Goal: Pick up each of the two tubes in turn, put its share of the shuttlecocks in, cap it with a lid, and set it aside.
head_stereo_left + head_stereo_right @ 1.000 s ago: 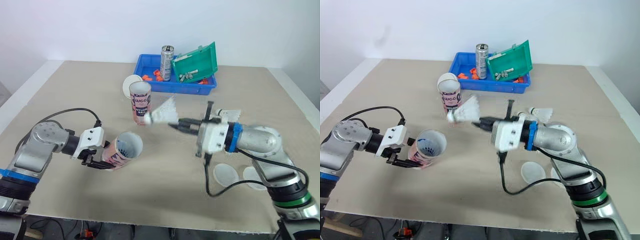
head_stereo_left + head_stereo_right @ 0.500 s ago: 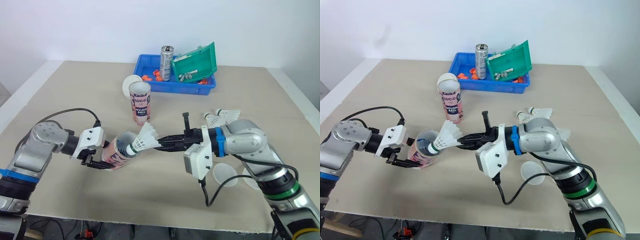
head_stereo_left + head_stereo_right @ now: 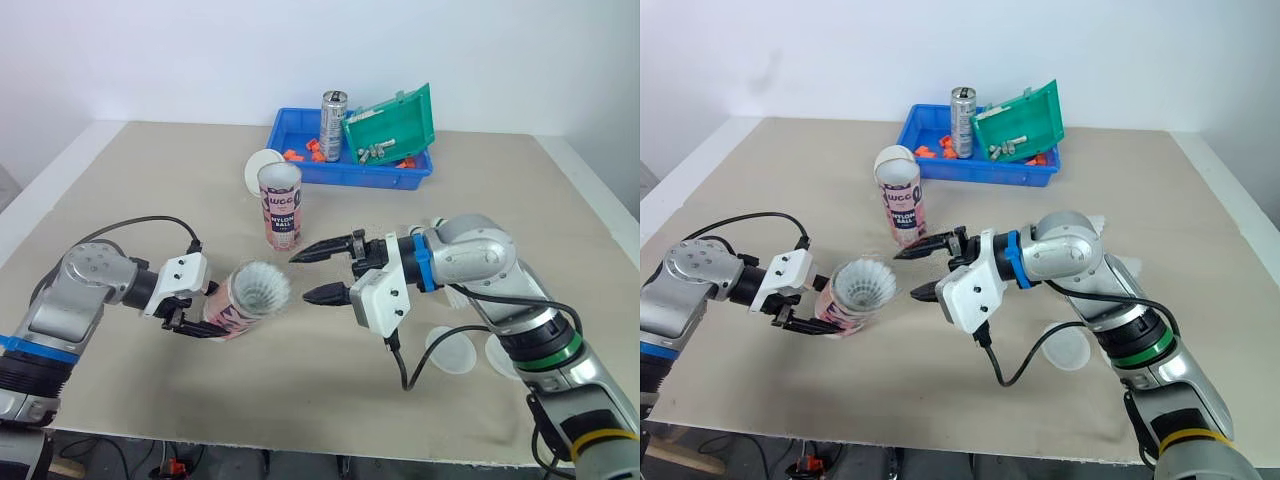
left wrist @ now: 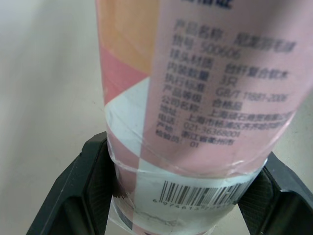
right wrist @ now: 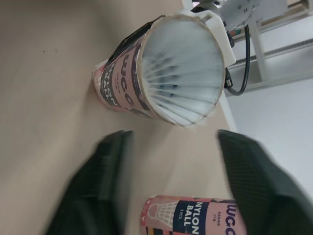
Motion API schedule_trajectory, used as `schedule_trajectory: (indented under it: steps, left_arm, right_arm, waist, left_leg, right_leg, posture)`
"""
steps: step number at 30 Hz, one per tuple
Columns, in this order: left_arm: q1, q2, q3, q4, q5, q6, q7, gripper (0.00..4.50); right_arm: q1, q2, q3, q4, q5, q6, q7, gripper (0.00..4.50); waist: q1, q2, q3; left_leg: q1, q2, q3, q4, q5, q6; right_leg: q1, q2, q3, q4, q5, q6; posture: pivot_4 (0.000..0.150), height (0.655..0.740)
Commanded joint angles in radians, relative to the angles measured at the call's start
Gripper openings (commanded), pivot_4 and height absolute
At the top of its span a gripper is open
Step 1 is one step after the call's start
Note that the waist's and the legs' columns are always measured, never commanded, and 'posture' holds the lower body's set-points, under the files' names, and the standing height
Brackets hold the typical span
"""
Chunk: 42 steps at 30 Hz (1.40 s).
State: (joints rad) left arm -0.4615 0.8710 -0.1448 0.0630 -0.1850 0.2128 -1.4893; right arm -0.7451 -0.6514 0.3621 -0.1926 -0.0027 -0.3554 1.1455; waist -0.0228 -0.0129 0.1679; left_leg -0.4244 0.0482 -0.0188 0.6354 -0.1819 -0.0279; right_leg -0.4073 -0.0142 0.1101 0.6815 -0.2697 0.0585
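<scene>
— Beige tabletop [image 3: 150,190], white wall behind. Where is the left gripper [image 3: 200,318]?

— Low over the near part of the table, clamped on the base of a pink shuttlecock tube [image 3: 245,298]. The left wrist view has one black finger on each side of the tube, level with its barcode.

— How does that tube sit?

— Tilted, its open mouth turned toward the right gripper [image 3: 302,277]. A white shuttlecock [image 5: 183,78] sits inside, and its feathers fill the mouth right up to the rim.

— And the right gripper?

— Its two fingers [image 3: 325,247] are spread wide with nothing between them. The tips are just beside the tube's mouth, not touching it.

— The second tube?

— That upright tube [image 3: 281,208] stands on the table beyond the right gripper, near its upper finger but apart from it. Its mouth is uncapped.

— Any lids?

— One translucent lid [image 3: 450,350] lies flat under the right forearm, and another is partly hidden beside it. A white lid [image 3: 263,165] rests behind the upright tube, farther from both grippers.

— Anything else?

— A blue bin [image 3: 345,172] at the far edge, well away from both grippers, holds a metal can [image 3: 334,125], a tilted green tray [image 3: 392,122] and small orange bits.
</scene>
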Motion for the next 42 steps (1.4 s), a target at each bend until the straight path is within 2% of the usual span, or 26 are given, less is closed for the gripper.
schedule_trajectory:
  steps: [1,5,8,10,13,18,23,27,33,42]
  left_arm:
    - [0.014,-0.011,-0.05,0.026,0.032,-0.007,0.007,2.92]
    - [0.01,-0.014,-0.056,0.035,0.032,-0.015,0.01,2.92]
    - [0.008,-0.022,-0.059,0.044,0.034,-0.021,0.014,2.92]
    - [0.011,-0.025,-0.058,0.049,0.035,-0.028,0.015,2.92]
    - [0.007,-0.037,-0.061,0.066,0.04,-0.039,0.02,2.92]
    - [-0.013,-0.061,-0.07,0.092,0.046,-0.056,0.017,2.92]
    - [-0.036,-0.073,-0.075,0.131,0.056,-0.078,0.012,2.92]
    - [-0.044,-0.082,-0.082,0.147,0.06,-0.088,0.01,2.92]
    - [-0.044,-0.094,-0.088,0.148,0.057,-0.089,0.011,2.92]
    - [-0.029,-0.09,-0.083,0.131,0.055,-0.081,0.014,2.92]
  right_arm:
    - [0.026,-0.034,-0.101,-0.008,0.029,-0.008,-0.046,3.27]
    - [0.185,-0.063,-0.211,-0.054,0.095,0.148,-0.119,3.27]
    - [0.399,-0.038,-0.359,-0.127,0.201,0.365,-0.245,3.27]
    - [0.498,0.025,-0.473,-0.201,0.332,0.548,-0.377,3.27]
    - [0.556,0.161,-0.637,-0.282,0.598,0.814,-0.62,3.27]
    - [0.687,0.197,-0.735,-0.345,0.691,0.896,-0.691,3.27]
    - [0.847,0.121,-0.874,-0.394,0.889,0.995,-0.626,3.27]
    - [0.974,0.049,-0.882,-0.402,0.869,0.998,-0.554,3.27]
    - [1.032,0.025,-0.85,-0.362,0.776,0.95,-0.525,3.27]
    - [0.934,0.038,-0.769,-0.194,0.609,0.858,-0.554,3.27]
  waist:
    - [0.002,0.0,0.0]
    - [0.005,-0.002,-0.001]
    - [0.008,-0.001,-0.001]
    - [0.008,-0.001,-0.001]
    - [0.004,0.0,-0.001]
    - [0.006,0.0,-0.001]
    - [0.006,0.002,-0.001]
    - [0.007,0.002,-0.002]
    - [0.006,0.002,-0.002]
    - [0.006,0.004,-0.003]
  left_leg:
    - [0.0,0.0,0.0,0.0,0.0,0.0]
    - [0.0,-0.001,-0.001,0.0,0.0,0.0]
    - [0.0,-0.001,-0.001,0.0,0.0,0.0]
    - [0.0,-0.001,-0.002,0.0,0.0,0.0]
    - [0.0,-0.001,-0.001,0.001,0.0,0.0]
    - [0.001,-0.001,0.001,0.001,0.003,0.004]
    - [0.0,-0.002,0.01,0.001,0.005,0.008]
    - [-0.001,-0.001,0.014,0.001,0.005,0.009]
    - [-0.001,-0.001,0.014,0.001,0.006,0.009]
    - [-0.005,-0.002,0.017,0.0,0.006,0.01]
  right_leg:
    - [0.0,0.0,0.0,0.0,0.0,0.0]
    - [0.001,0.0,0.0,0.0,-0.001,0.0]
    - [0.001,0.0,0.0,0.0,-0.001,0.001]
    - [0.002,0.0,-0.001,0.0,-0.001,0.001]
    - [0.002,-0.001,0.0,0.001,0.0,0.001]
    - [0.002,-0.002,0.0,-0.001,0.002,0.001]
    - [0.003,-0.01,0.0,-0.001,0.001,0.003]
    - [0.005,-0.011,0.0,-0.003,-0.002,0.007]
    - [0.005,-0.012,0.0,-0.004,-0.002,0.006]
    - [0.005,-0.016,-0.001,-0.013,-0.002,0.006]
  posture:
    - [0.15,0.7061]
    - [0.15,0.7061]
    - [0.15,0.7061]
    - [0.15,0.7061]
    - [0.15,0.7061]
    - [0.15,0.7061]
    - [0.15,0.7061]
    - [0.15,0.7061]
    - [0.15,0.7061]
    - [0.15,0.7061]
